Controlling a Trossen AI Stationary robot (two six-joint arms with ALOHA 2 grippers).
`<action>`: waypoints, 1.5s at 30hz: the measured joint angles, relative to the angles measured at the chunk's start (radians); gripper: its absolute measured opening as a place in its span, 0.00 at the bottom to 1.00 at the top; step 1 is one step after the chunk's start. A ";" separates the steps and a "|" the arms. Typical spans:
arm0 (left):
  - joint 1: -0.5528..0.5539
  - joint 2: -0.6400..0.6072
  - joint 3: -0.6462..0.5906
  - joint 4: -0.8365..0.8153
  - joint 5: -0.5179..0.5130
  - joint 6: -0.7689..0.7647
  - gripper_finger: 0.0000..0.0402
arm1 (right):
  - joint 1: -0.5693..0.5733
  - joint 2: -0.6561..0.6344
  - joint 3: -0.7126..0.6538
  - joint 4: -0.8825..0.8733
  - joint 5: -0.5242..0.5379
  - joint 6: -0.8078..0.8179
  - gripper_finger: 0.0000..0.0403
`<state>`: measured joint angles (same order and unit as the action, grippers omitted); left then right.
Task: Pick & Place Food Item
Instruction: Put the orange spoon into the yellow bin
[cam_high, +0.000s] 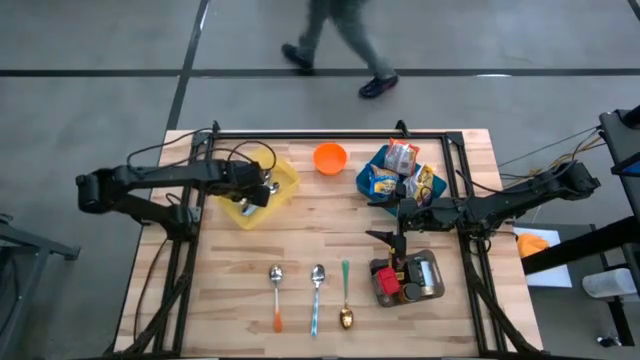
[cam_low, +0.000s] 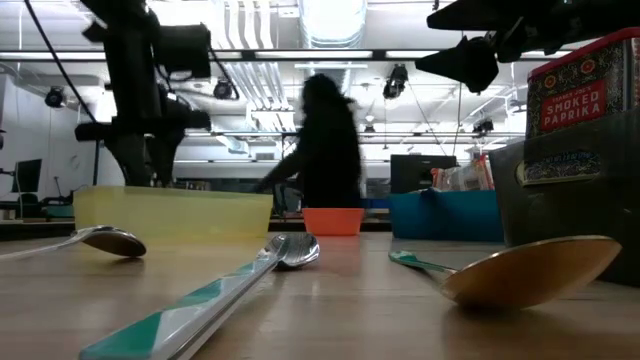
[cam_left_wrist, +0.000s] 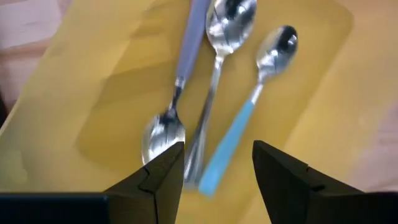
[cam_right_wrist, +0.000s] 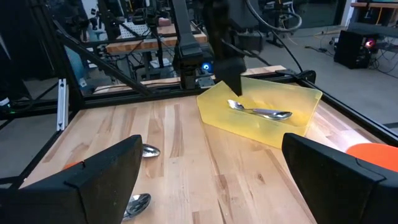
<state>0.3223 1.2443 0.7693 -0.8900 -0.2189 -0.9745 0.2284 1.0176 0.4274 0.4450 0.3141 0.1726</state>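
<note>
A yellow bin (cam_high: 287, 178) stands at the far left of the table with three spoons on its floor: a purple-handled one (cam_left_wrist: 186, 62), an all-metal one (cam_left_wrist: 217, 68) and a blue-handled one (cam_left_wrist: 239, 130). My left gripper (cam_left_wrist: 217, 168) hangs just above them, pointing steeply down, open, with nothing between its fingers. Food packets (cam_high: 402, 158) lie in a blue bin (cam_high: 368, 183) at the far right. My right gripper (cam_right_wrist: 211, 149) hovers level near the table's middle right (cam_high: 388, 225), open, with nothing between its fingers.
An orange bowl (cam_high: 329, 157) sits at the far middle. Three spoons (cam_high: 316, 290) lie in a row at the near edge. A metal tray (cam_high: 432, 272) with spice tins, one a paprika tin (cam_low: 575, 100), stands near right. A person (cam_high: 340, 40) walks beyond the far edge.
</note>
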 joint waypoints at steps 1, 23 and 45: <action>-0.024 0.000 0.020 -0.029 -0.010 -0.025 0.48 | 0.000 0.000 0.000 0.000 0.000 0.000 0.95; -0.660 0.124 0.171 -0.081 -0.042 -0.765 0.48 | 0.000 0.000 0.000 0.000 0.000 0.000 0.95; -0.831 0.578 0.440 0.057 0.196 -0.888 0.48 | 0.000 0.000 0.000 0.000 0.000 0.000 0.95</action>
<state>-0.5091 1.8224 1.2094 -0.8327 -0.0232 -1.8623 0.2287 1.0176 0.4274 0.4450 0.3141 0.1726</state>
